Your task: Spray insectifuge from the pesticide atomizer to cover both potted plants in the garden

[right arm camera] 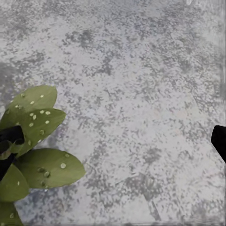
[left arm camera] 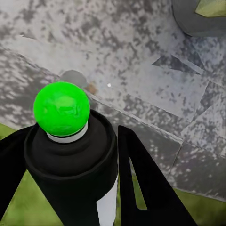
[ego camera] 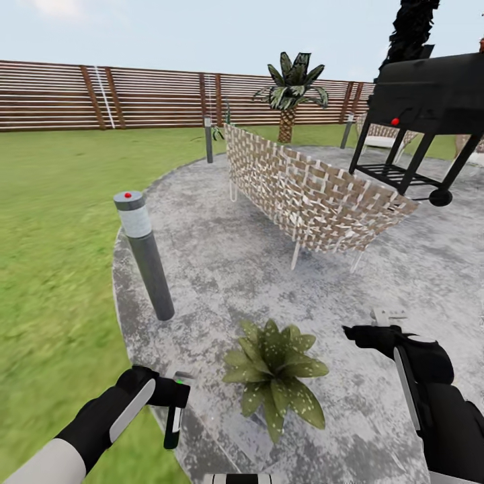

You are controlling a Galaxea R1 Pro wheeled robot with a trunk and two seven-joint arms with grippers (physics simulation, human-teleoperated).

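**Atomizer in the left gripper, plant at the patio edge**

Nearest the camera, the left gripper (ego camera: 173,413) is closed around the pesticide atomizer (left arm camera: 70,160), a dark bottle whose tip shows green in the left wrist view. It seems light, stiff and smooth, so the hold should be on the body, below the tip. Of the round stone patio (ego camera: 222,255), the near edge carries one potted plant (ego camera: 274,373), just beside the bottle. The right gripper (ego camera: 376,326) hangs over the stone; I cannot tell how wide it is.
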